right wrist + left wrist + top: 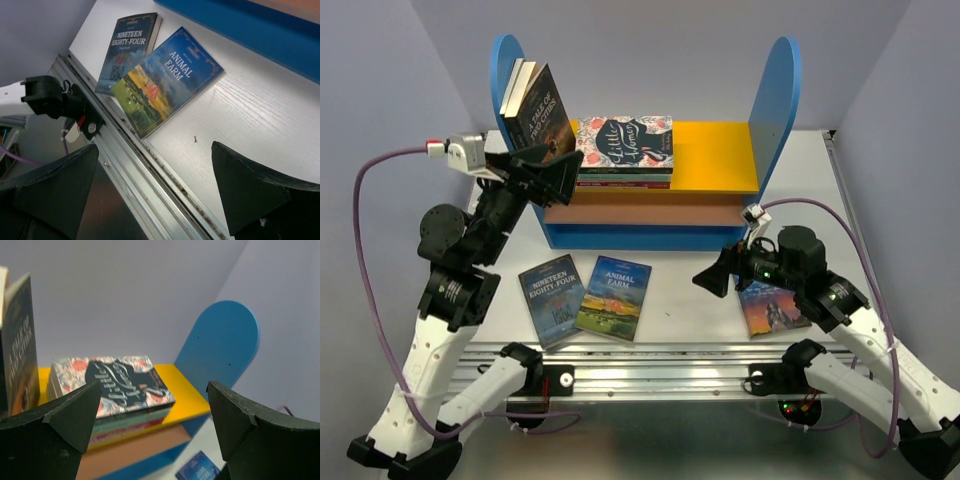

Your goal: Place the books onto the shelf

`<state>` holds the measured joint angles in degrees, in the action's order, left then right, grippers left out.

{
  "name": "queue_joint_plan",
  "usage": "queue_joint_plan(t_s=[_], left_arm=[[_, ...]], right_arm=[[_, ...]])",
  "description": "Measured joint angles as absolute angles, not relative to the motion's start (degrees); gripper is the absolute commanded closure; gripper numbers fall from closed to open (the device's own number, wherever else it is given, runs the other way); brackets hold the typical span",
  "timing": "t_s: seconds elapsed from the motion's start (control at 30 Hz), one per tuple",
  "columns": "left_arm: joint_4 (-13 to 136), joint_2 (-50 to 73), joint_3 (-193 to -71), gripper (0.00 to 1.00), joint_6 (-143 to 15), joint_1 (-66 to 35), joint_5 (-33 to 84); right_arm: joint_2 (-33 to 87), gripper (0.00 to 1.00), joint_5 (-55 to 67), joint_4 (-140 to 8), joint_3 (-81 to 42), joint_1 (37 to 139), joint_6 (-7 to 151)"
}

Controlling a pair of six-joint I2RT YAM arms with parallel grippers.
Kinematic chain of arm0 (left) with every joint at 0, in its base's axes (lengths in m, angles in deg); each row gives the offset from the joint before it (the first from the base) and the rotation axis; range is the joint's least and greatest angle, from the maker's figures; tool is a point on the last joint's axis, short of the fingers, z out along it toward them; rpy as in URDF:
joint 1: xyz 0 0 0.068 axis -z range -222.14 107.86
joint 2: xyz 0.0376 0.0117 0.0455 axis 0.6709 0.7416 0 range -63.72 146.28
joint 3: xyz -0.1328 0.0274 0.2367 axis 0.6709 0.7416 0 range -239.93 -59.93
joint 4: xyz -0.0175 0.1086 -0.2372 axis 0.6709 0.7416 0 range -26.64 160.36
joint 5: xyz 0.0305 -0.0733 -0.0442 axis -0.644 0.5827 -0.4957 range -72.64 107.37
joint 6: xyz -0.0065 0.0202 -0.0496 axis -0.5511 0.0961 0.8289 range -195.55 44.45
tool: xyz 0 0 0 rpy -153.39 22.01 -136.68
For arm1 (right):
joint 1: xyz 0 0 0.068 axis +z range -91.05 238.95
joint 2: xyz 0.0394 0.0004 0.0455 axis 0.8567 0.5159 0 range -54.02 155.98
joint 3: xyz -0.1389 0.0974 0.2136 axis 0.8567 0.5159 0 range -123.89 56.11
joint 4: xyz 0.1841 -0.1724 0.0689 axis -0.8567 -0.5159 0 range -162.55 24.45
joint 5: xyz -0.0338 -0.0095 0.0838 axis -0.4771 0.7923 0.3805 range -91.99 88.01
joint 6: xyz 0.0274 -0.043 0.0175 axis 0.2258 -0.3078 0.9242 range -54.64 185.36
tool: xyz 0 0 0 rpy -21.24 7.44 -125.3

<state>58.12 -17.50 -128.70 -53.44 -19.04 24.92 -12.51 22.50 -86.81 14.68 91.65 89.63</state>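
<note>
Hovering with jaws spread wide and empty, the left gripper (565, 176) sits by the upper yellow board of the shelf (775, 100). Two books (535, 105) lean against the left blue panel at its 11 o'clock, and a flat stack (625, 150) lies at its 2 o'clock. The right gripper (712, 276), equally wide and empty, hangs over the surface (690, 320). Nineteen Eighty-Four (549, 298) and Animal Farm (613, 297) lie flat side by side at its 9 o'clock, and another book (770, 308) lies at its 4 o'clock, partly under the arm
</note>
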Motion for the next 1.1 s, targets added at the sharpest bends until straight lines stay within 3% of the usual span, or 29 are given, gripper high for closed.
queue_joint_plan(t_s=[0.33, 0.53, 0.73, 0.87, 1.1], left_arm=[[59.37, -41.10, -96.90, 0.01, -38.14, -19.02, 32.89], [61.32, -43.60, -80.68, 0.01, -28.11, -17.91, 40.35], [71.28, -46.04, -76.42, 0.01, -22.67, -15.39, 34.75], [72.05, -38.07, -76.85, 0.01, -20.94, -14.32, 27.54], [74.04, -11.01, -85.12, 0.01, -20.74, -6.72, 12.83]], right_arm=[[-14.89, 0.00, 28.51, -88.10, 16.19, 91.65, 87.35], [-13.80, 0.00, 29.43, -86.59, 20.41, 91.65, 88.38], [-13.51, 0.00, 29.65, -83.05, 25.02, 91.65, 90.92], [-10.71, 0.00, 26.85, -77.28, 29.04, 91.65, 94.28], [-0.55, 0.00, 20.14, -67.46, 34.68, 95.59, 100.34]])
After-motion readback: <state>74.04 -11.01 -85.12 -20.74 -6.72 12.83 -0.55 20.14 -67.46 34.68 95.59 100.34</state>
